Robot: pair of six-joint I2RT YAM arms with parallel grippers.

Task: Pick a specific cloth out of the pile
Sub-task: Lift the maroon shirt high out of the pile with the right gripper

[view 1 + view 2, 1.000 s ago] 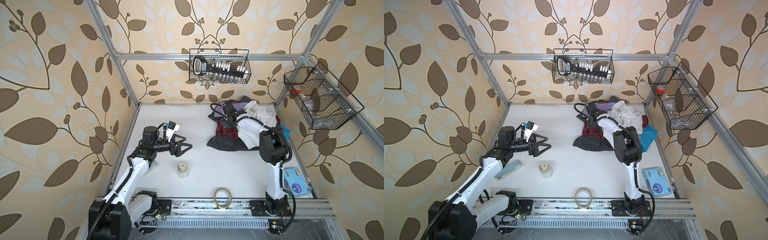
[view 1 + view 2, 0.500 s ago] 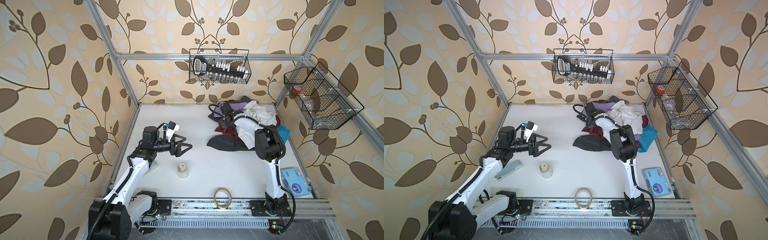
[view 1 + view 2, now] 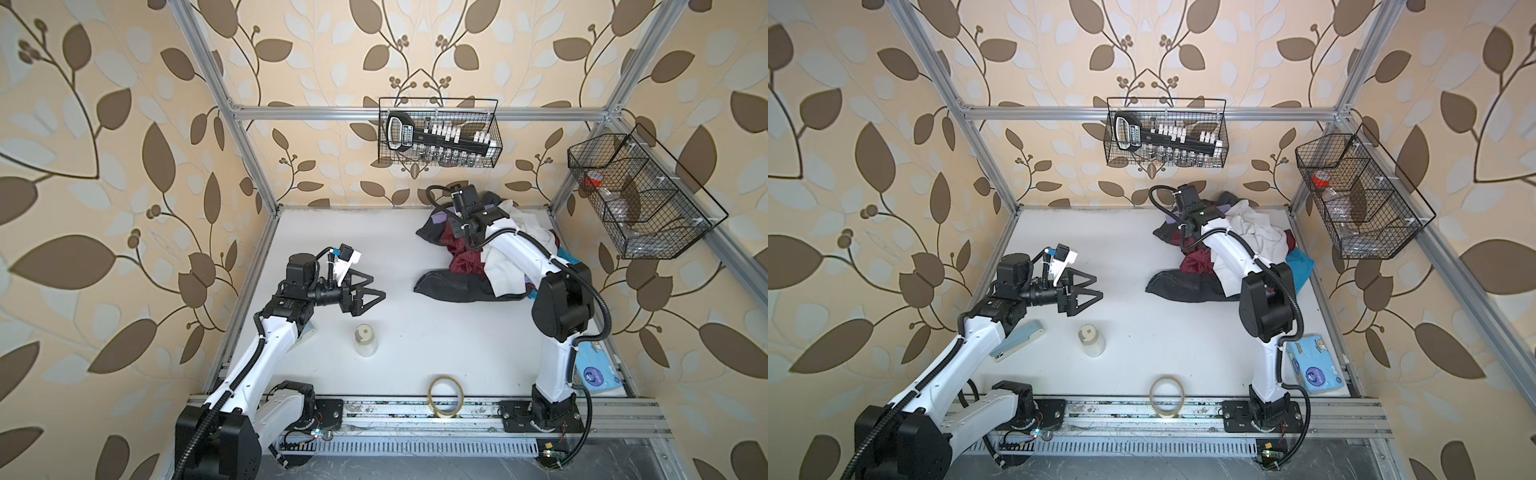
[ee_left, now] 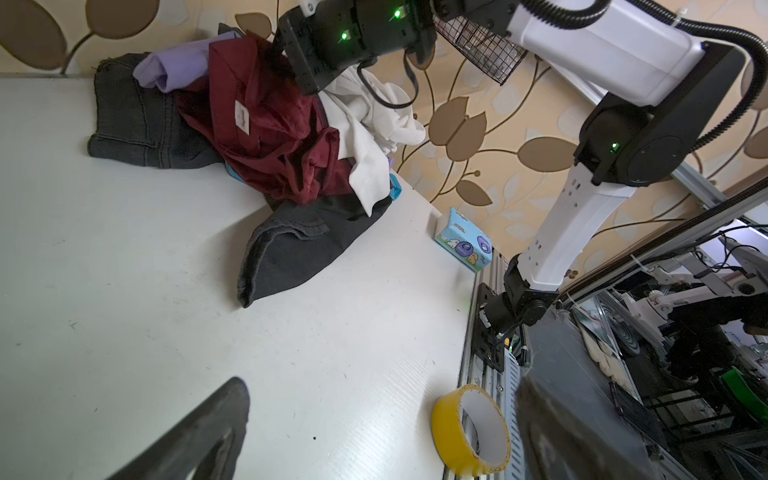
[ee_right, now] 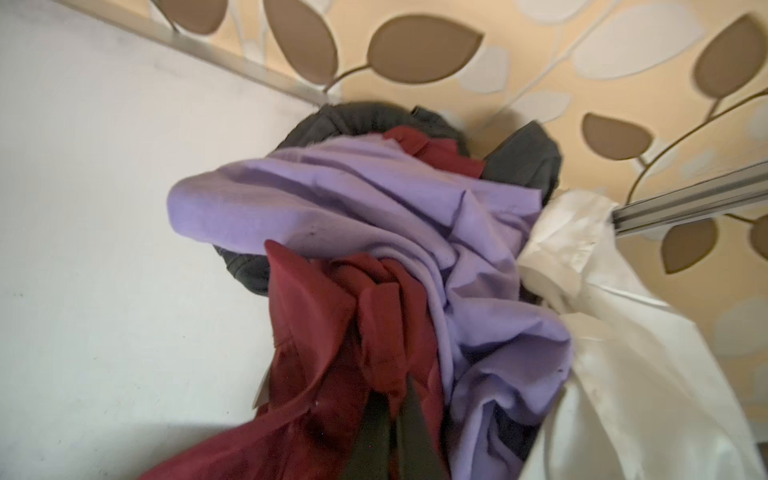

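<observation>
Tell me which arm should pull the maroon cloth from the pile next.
Right. The right tool is shut on a fold of the maroon cloth in the pile; the left tool hangs open over the table, apart from it.

Thin maroon cloth (image 4: pixel 270 137) of faint sheen, matt dark grey garment (image 4: pixel 291 245) of coarse weave, smooth matt white counter (image 4: pixel 124 270).

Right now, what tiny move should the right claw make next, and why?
Probably lift the right claw slowly, away from the pile. It looks shut on a bunched fold of the maroon cloth, and the lilac cloth lies partly over that cloth, so a gentle pull might slide it out without dragging the rest.
</observation>
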